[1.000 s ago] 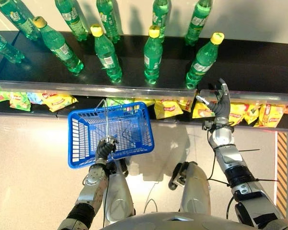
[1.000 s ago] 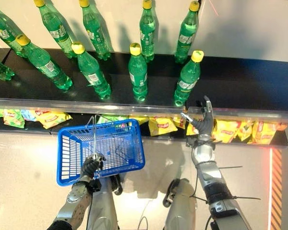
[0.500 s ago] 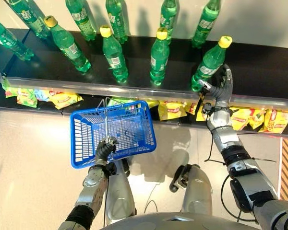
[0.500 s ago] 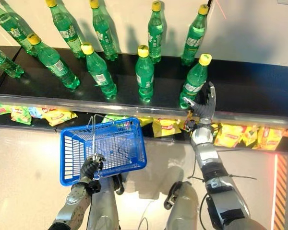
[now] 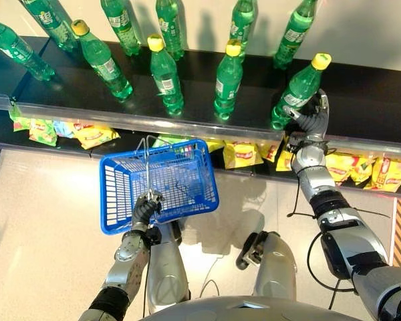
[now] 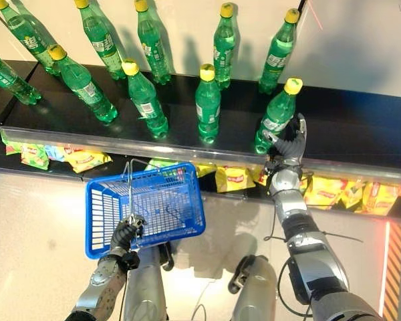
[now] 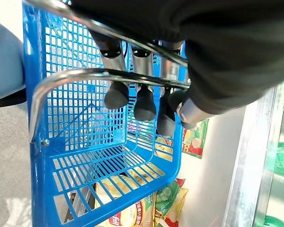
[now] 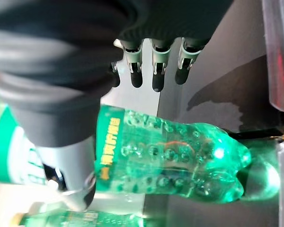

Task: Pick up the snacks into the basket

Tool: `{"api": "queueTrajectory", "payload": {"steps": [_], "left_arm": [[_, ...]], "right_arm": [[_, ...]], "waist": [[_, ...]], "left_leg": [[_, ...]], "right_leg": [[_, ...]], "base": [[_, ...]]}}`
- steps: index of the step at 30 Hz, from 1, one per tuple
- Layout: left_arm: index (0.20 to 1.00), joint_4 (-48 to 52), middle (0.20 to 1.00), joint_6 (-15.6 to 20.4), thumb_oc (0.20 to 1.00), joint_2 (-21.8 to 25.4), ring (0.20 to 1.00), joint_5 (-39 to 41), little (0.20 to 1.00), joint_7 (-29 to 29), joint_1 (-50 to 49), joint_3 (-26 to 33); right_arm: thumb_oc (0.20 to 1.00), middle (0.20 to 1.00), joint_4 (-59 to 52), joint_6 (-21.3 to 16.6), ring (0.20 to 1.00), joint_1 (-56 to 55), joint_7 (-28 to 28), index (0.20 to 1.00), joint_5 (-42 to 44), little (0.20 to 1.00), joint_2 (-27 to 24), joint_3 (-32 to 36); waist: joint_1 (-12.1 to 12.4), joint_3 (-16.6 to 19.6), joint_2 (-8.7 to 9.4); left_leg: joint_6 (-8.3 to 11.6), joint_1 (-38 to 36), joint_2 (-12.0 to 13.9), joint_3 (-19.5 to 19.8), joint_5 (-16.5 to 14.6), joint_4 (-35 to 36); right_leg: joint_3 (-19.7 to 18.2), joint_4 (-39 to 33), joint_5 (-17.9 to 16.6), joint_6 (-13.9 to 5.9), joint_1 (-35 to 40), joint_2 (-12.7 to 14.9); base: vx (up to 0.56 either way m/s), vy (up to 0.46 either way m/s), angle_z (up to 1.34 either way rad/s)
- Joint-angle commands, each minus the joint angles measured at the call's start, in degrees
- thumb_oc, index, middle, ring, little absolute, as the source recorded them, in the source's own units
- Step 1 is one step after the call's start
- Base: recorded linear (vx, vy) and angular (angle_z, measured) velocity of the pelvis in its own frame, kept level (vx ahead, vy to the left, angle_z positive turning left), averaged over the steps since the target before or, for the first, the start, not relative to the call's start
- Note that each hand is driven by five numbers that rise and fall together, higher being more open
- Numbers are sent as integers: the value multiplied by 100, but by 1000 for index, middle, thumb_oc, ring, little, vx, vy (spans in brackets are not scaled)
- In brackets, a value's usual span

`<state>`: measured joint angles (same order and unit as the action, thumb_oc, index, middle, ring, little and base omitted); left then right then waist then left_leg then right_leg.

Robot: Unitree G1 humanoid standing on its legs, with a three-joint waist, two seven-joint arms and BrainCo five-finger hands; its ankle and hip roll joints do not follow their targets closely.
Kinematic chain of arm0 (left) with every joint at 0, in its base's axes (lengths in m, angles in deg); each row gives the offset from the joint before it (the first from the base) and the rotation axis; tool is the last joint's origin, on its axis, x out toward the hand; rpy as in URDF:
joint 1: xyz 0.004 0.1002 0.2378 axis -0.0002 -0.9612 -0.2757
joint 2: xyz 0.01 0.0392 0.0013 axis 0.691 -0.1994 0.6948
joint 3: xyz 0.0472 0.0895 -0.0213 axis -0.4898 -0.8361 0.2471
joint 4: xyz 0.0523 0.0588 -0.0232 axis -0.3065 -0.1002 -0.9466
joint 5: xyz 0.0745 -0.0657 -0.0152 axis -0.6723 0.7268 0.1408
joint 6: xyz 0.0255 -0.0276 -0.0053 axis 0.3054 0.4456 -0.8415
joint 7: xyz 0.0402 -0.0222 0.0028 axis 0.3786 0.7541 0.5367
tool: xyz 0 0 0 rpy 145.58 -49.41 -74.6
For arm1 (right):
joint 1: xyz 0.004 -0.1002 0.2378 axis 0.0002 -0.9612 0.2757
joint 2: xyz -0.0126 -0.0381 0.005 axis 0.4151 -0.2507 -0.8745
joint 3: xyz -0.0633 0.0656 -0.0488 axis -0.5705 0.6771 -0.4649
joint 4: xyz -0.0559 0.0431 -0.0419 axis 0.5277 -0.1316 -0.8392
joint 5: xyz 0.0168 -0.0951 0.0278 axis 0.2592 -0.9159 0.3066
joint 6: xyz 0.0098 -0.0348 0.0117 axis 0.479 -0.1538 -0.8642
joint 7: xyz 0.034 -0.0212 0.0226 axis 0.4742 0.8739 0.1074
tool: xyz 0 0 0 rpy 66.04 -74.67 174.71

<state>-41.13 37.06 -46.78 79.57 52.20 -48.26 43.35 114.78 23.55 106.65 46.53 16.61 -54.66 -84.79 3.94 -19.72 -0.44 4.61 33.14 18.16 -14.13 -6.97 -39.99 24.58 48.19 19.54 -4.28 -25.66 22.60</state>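
1. The left hand [image 5: 146, 208] had its fingers curled tight round the metal handle [image 7: 85, 75] of the blue basket [image 5: 113, 190], holding it up in front of the lower shelf [image 5: 0, 134].
2. Snack packets [image 5: 87, 137] lay in a row on that lower shelf, behind the basket; none sat inside it.
3. Green bottles [image 5: 166, 75] with yellow caps stood on the dark upper shelf [image 5: 187, 73].
4. The right hand [image 5: 312, 120] was up at the upper shelf, fingers spread and relaxed around the rightmost front bottle [image 5: 296, 90], thumb [image 8: 78, 189] beside its label, not clamped on it.
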Motion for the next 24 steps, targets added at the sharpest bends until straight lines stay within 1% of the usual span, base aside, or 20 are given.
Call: {"api": "queueTrajectory", "payload": {"steps": [1,8,14,21,22,24], "left_arm": [[200,954,200,462,200,203,200,115,200,200,-54,-315],[200,949,200,429,200,219,200,182,200,219,-63,-342],[200,948,200,437,200,249,200,197,200,234,-49,-385],[200,912,200,443,200,278,200,189,200,242,-8,-416],[200,900,200,441,200,287,200,199,200,256,-13,-429],[200,884,200,433,200,289,200,209,200,264,-17,-441]], "right_arm": [[1000,1000,341,-124,1000,579,99,1000,204,1000,-434,-129],[1000,1000,1042,-30,1000,1024,268,1000,360,1000,-541,-342],[1000,1000,1395,15,1000,1304,367,1000,471,1000,-582,-412],[1000,1000,1669,58,1000,1596,458,1000,549,1000,-685,-532],[200,200,1756,56,200,1667,474,200,608,200,-735,-518],[200,200,1775,41,200,1692,480,200,680,200,-767,-505]], "waist": [[197,233,-145],[272,212,-168],[321,181,-205],[360,167,-207],[378,162,-211],[387,153,-216]], "left_leg": [[-171,-302,-162,-388,-710,-402],[-155,-286,-182,-348,-654,-374],[-156,-312,-185,-326,-644,-384],[-169,-303,-199,-283,-622,-398],[-175,-301,-201,-262,-626,-402],[-173,-312,-203,-264,-621,-392]], "right_leg": [[384,-379,-352,-127,99,-262],[425,-409,-350,-104,158,-291],[432,-403,-358,-104,197,-290],[441,-388,-364,-117,216,-305],[461,-372,-360,-119,225,-305],[471,-372,-355,-123,236,-304]], "base": [[-16,-9,4],[-23,-11,6],[-2,-2,1],[0,0,0],[0,0,0],[0,0,0]]}}
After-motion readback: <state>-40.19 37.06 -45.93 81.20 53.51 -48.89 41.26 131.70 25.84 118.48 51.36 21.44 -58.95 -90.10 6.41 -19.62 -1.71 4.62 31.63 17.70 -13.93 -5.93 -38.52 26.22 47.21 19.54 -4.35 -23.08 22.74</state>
